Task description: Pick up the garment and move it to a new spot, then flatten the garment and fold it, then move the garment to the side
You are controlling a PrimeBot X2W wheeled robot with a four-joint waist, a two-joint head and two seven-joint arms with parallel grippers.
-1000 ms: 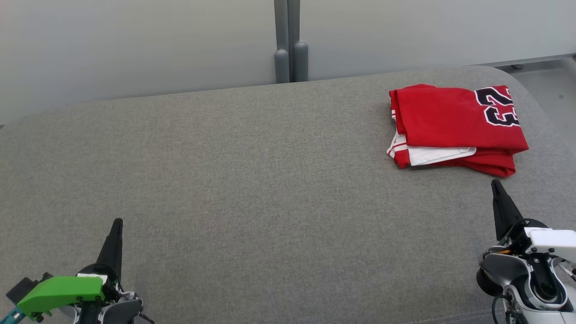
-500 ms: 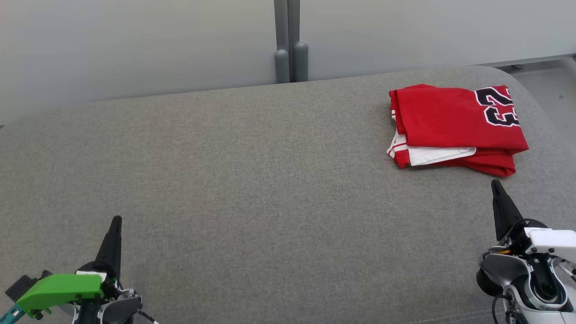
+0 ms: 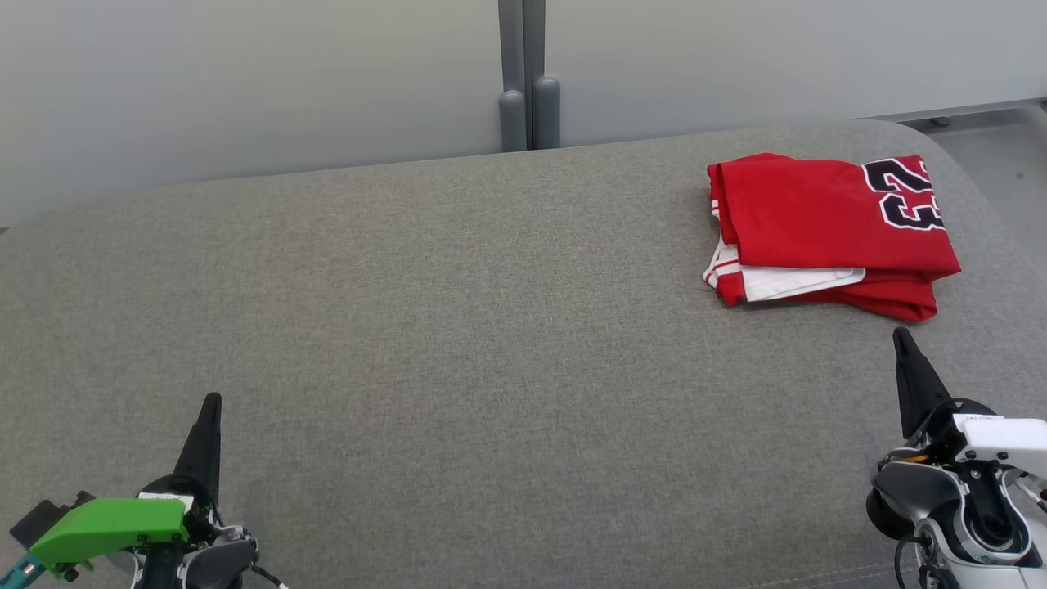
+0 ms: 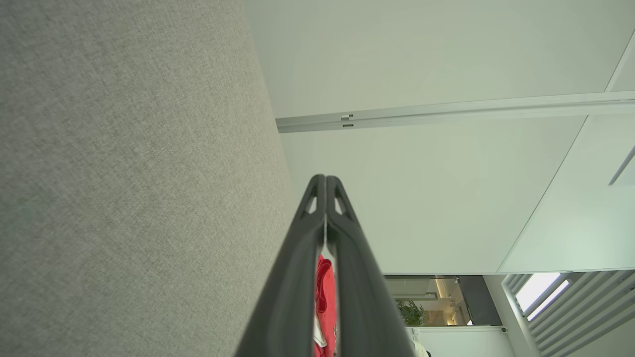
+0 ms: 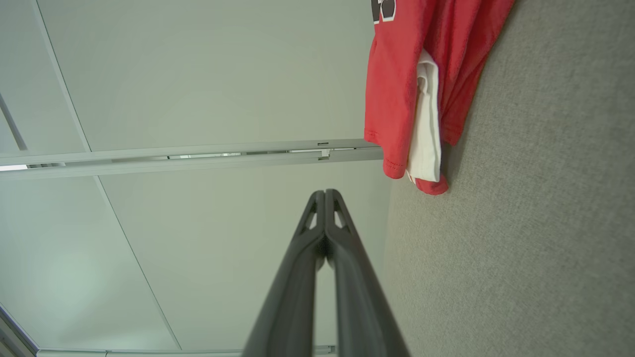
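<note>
Guessing it's done: folded jersey (image 3: pixel 818 225) sits at the far right of the counter (image 3: pixel 458 343), near the edge. Both the left claw (image 3: pixel 212 400) and right claw (image 3: pixel 899 332) are pressed together, empty. The right one's close, so a sloppy swing could snag the fold or shove it off.

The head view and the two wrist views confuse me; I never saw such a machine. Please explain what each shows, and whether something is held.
This is a two-armed robot. The wide picture comes from a camera on its head, looking down at a grey padded surface. The dark spikes at the bottom corners are its left pincer and right pincer, each two fingers pressed shut. The other pictures come from wrist cameras looking along those fingers, so the room appears tilted. A folded red jersey lies at the surface's far right. Neither pincer touches it; nothing is held.
</note>
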